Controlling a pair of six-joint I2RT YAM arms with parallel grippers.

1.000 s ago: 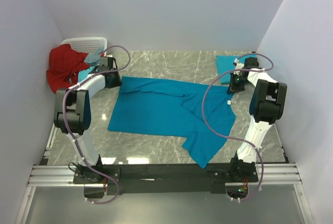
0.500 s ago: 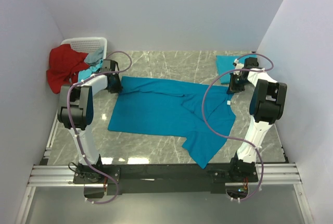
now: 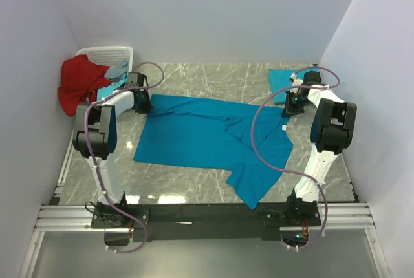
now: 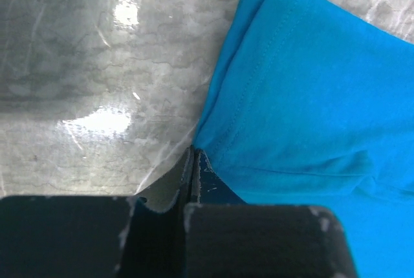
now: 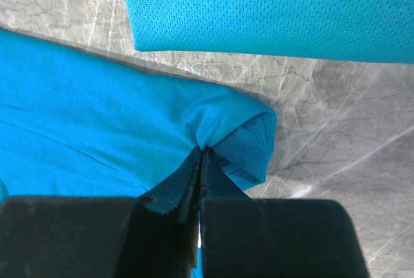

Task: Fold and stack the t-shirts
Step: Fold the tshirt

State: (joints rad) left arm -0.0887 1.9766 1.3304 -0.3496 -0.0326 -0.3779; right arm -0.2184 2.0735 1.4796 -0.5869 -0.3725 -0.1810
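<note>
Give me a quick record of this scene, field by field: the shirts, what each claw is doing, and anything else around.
spread shirt: teal, lying mostly flat mid-table, a few wrinkles
folded shirt: teal, far right corner of the table
left claw: shut on the spread shirt's far left edge
right claw: shut on the spread shirt's far right corner, cloth bunched at its tips
basket: white, far left corner
red cloth: draped over the basket
</note>
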